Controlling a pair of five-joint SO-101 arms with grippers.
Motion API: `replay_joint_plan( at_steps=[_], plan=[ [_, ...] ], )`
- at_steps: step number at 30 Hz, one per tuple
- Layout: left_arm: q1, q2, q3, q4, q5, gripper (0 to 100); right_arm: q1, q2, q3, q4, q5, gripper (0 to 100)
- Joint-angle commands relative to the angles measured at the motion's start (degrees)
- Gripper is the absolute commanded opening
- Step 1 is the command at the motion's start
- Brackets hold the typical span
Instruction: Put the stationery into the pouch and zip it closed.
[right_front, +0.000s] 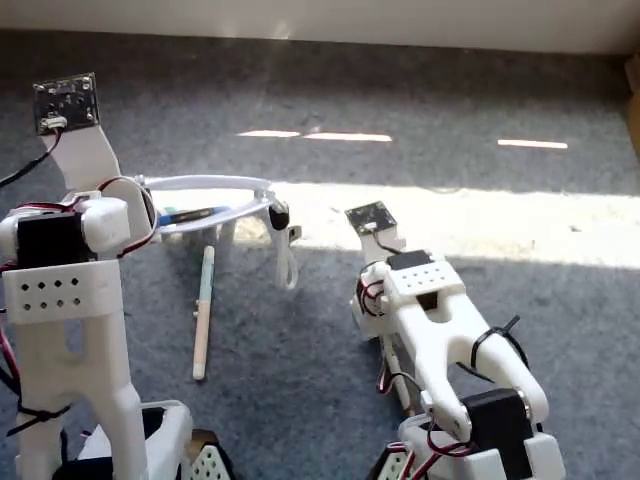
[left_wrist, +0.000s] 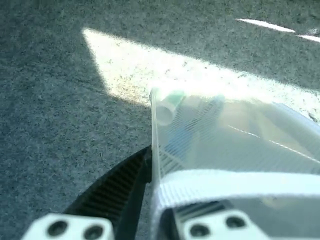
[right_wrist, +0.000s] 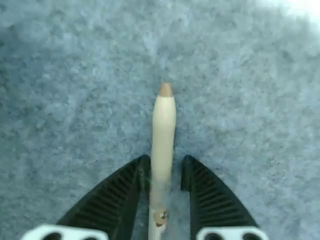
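One pouch (right_front: 240, 200), clear-walled, is held off the table (right_front: 300, 390) at the table's 10 o'clock. The left claw (left_wrist: 157, 175) is clamped on its edge. A stowed pen (left_wrist: 170, 102) lies inside, its capped end close to a corner. The zip pull (right_front: 288, 258) hangs from the pouch's 3 o'clock end. How wide the mouth stands cannot be told.

A loose pen (right_front: 204, 310) lies flat at the pouch's 6 o'clock, just below it.

At the pouch's 4 o'clock, well apart, the right claw (right_wrist: 166, 162) is slightly open around a pencil (right_wrist: 164, 125). The pencil runs lengthwise between the jaws, tip forward.

Hazards, as judged:
- The pencil is yet to be pinched along its length, on a round shaft. It may swivel or slide out on the way over.
- If the tip strikes the rim rather than the mouth, it may push the pouch out of its single edge grip.
- If the pouch tilts during insertion, the stowed pen may slide out.
- The loose pen lies close under the approach and could be knocked and roll away.
- Any shaft left across the mouth would jam the zip.
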Motion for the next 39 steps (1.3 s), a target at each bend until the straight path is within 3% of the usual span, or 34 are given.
replay_joint_plan(
  at_steps=[1, 7, 13, 18, 25, 32, 39],
  plan=[
    [-0.84, -0.92, -0.75, 0.09, -0.53, 1, -0.22, 1.54, -0.57, -0.13, -0.35, 7.8],
    [-0.92, -0.92, -0.66, 0.09, -0.62, 1, -0.48, 1.45, -0.57, 0.04, -0.26, 0.5],
    [-0.92, -0.92, 1.27, -0.35, -1.93, 1, -0.48, -0.66, -7.16, 9.45, -0.26, 0.5],
    [-0.92, -0.92, 1.10, -0.35, -2.02, 1, -0.57, -9.36, -11.56, 15.87, -0.26, 0.5],
    [-0.75, -0.92, 0.92, -0.26, -2.11, 1, -0.75, -23.69, -12.18, 16.66, -0.53, 0.5],
    [-0.84, -0.92, 0.92, -0.26, -2.11, 1, -8.48, -35.82, -12.26, 16.22, -0.70, 0.5],
    [-0.84, -0.92, 1.27, -0.26, -2.20, 1, -14.90, -41.89, -17.27, 16.04, -5.45, 0.5]
  ],
)
